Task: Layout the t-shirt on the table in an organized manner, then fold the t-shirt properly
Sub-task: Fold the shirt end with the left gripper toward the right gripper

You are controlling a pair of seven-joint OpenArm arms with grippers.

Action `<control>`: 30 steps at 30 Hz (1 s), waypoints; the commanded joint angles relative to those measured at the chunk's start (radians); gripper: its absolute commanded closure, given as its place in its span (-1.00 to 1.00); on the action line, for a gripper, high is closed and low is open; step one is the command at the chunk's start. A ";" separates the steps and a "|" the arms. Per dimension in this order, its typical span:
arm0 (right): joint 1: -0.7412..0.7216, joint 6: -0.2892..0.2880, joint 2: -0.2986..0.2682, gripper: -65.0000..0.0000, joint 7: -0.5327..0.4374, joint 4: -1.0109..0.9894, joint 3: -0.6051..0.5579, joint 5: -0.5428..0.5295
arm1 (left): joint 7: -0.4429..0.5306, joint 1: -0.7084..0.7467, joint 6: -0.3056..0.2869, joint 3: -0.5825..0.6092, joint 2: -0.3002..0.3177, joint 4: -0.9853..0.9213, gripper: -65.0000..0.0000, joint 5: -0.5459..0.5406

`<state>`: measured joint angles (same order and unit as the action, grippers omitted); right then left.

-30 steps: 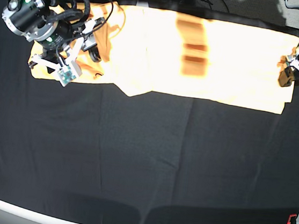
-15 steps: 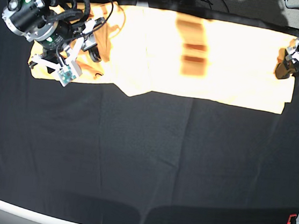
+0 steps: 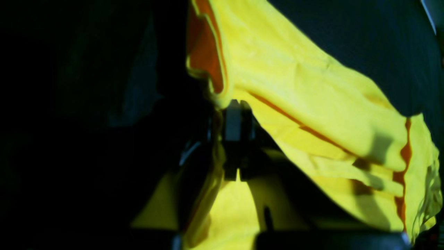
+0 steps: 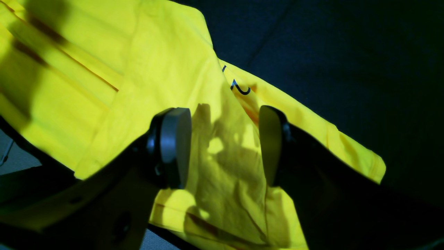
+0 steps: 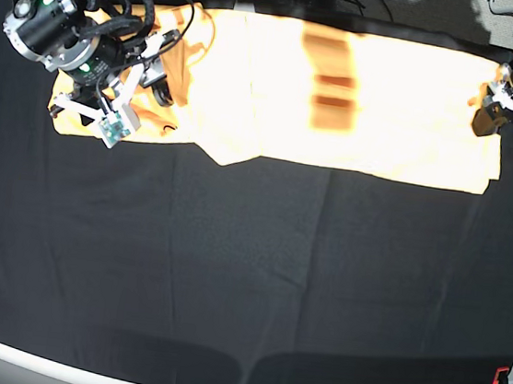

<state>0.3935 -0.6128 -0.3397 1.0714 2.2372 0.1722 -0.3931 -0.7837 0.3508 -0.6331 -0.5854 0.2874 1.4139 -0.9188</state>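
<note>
Fingers (image 4: 175,146) of the right gripper (image 4: 225,146) stand spread well above the t-shirt (image 5: 341,100), gripping nothing. The left gripper (image 3: 233,118) is pinched on the shirt's hem edge at the opp. end. Shirt lies stretched along the far side of the black table (image 5: 247,274), 2 arms at its ends.

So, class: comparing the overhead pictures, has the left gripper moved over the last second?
Yes. The left gripper has moved up the base view, toward the table's far edge.
</note>
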 commanded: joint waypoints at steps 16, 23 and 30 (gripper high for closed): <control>-0.064 -0.003 -0.007 0.06 -0.035 0.011 0.005 0.050 | 0.082 -0.037 0.095 -0.251 0.059 0.001 1.00 0.127; -0.078 -0.001 -0.006 0.06 -0.052 -0.013 0.005 0.050 | -0.135 -0.032 0.036 -0.252 0.039 0.101 1.00 -0.093; -0.114 -0.001 -0.006 0.06 -0.049 -0.102 0.005 0.050 | -0.276 -0.023 0.034 -0.212 -0.153 0.348 1.00 -0.112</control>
<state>0.2913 -0.6125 -0.3370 1.0405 2.1204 0.1734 -0.3393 -1.0790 0.3305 -0.5877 -0.7940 0.1200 1.7432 -1.0035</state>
